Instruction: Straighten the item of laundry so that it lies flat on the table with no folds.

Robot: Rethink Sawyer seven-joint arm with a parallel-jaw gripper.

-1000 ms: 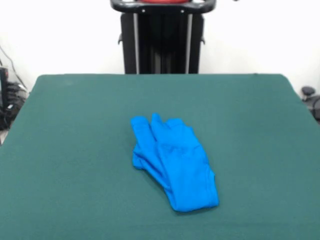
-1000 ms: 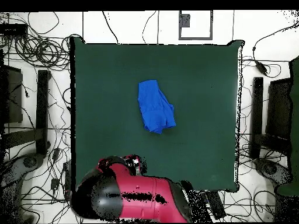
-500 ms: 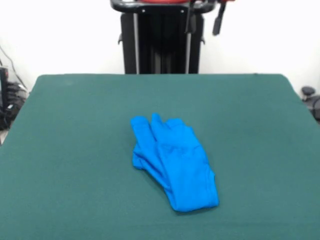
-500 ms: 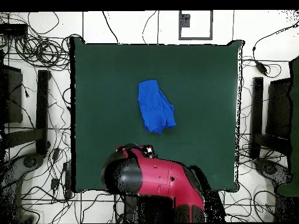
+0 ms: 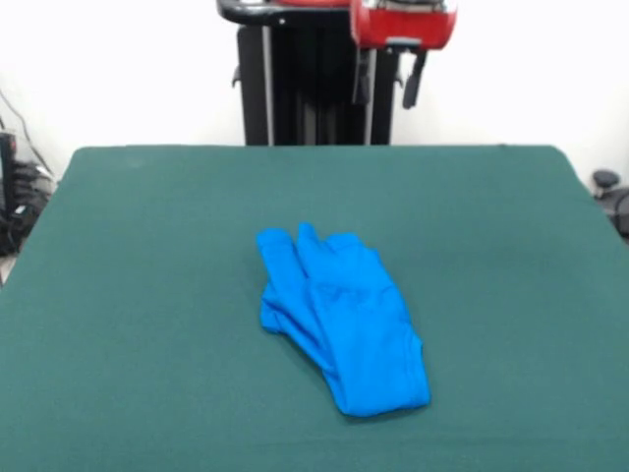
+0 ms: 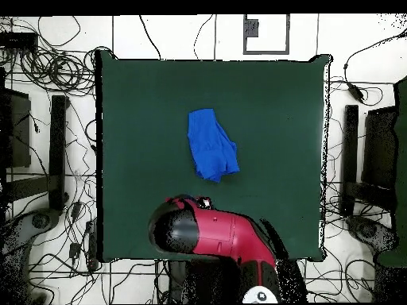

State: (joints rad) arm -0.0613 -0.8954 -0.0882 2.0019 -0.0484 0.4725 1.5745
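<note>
Table (image 5: 118, 295): one, green. One blue T-shirt (image 5: 339, 320) lies near its centre, bunched into a long folded wad with several overlapping lobes at its far end; the overhead view shows the same wad (image 6: 211, 155) mid-table.

Change: a second ago only the pedestal (image 5: 314, 88) showed at the far edge. One arm (image 6: 215, 238) has since swung over that edge, and one gripper (image 5: 385, 81) now hangs there, well apart from the shirt, which has not shifted.

Gripper state: two dark fingers (image 5: 413, 84) stand apart, holding nothing.

Assessment: approach under way; no fold has been opened yet, so straightening remains entirely to be done.
</note>
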